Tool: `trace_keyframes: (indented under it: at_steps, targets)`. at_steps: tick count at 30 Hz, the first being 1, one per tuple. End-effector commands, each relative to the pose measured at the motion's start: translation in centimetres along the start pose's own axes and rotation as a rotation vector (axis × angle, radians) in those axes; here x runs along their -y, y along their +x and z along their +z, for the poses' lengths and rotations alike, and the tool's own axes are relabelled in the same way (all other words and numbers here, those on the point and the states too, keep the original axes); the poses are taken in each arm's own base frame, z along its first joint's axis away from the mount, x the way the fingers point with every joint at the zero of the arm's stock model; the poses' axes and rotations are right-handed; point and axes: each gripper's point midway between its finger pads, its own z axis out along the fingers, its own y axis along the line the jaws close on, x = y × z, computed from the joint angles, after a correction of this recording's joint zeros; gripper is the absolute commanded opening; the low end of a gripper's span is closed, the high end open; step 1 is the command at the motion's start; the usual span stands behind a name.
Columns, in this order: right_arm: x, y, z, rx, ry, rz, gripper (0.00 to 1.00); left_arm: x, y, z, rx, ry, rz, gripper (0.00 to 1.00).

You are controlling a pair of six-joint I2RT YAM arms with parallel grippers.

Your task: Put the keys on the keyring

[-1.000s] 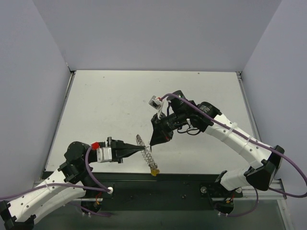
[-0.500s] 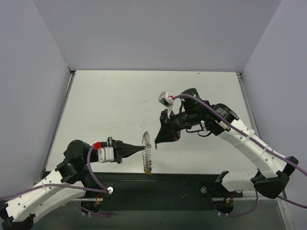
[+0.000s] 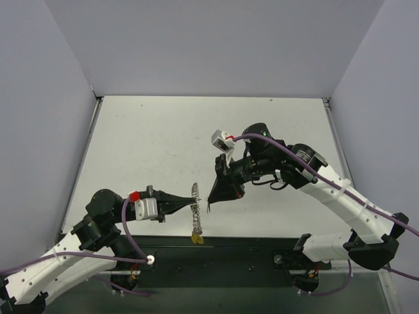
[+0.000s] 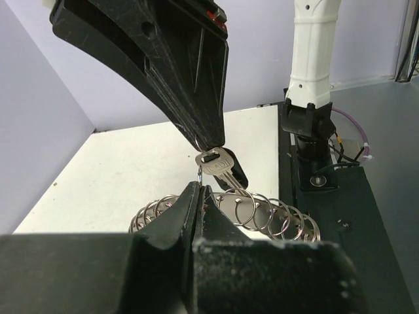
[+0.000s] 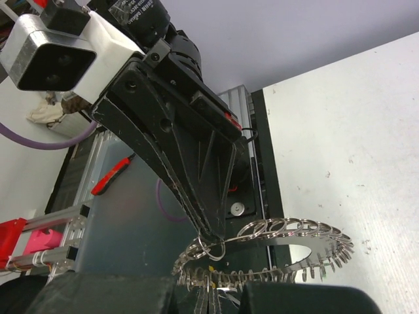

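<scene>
The keyring (image 3: 195, 209) is a silvery coil, held edge-on above the table's near edge, with a yellow-headed key (image 3: 196, 239) hanging from its lower end. My left gripper (image 3: 188, 204) is shut on the coil from the left. In the left wrist view the left gripper (image 4: 198, 196) pinches the keyring (image 4: 275, 212). My right gripper (image 3: 209, 201) is close on the keyring's right, shut on a silver key just above the coil. In the right wrist view the right gripper (image 5: 222, 297) meets the keyring (image 5: 308, 229) under the left gripper (image 5: 211, 234). Other keys are out of view.
The white table (image 3: 144, 144) has grey walls on three sides. A black base strip (image 3: 229, 258) runs along the near edge, under the keyring. The right arm's white base post (image 4: 313, 59) stands past the keyring in the left wrist view.
The right gripper has come up, close against the keyring. The keyring has swung more upright and its yellow key has shifted left and lower. The left gripper still holds it.
</scene>
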Motion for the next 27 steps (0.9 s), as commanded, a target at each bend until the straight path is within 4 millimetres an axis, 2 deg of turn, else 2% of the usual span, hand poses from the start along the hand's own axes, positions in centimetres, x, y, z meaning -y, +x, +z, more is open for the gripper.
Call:
trace_keyframes:
  at_steps: [1, 10, 27]
  targets:
    - [-0.9, -1.3, 0.1, 0.016, -0.034, -0.034, 0.0, -0.8, -3.5, -0.1, 0.084, -0.03, 0.061, 0.0]
    - [-0.3, -1.2, 1.1, -0.009, -0.033, -0.015, 0.0, -0.8, -3.5, 0.0, 0.081, -0.025, 0.058, 0.0]
    - [-1.1, -1.6, 0.3, 0.013, -0.04, -0.037, 0.0, -1.1, -3.1, -0.2, 0.054, -0.047, 0.057, 0.0]
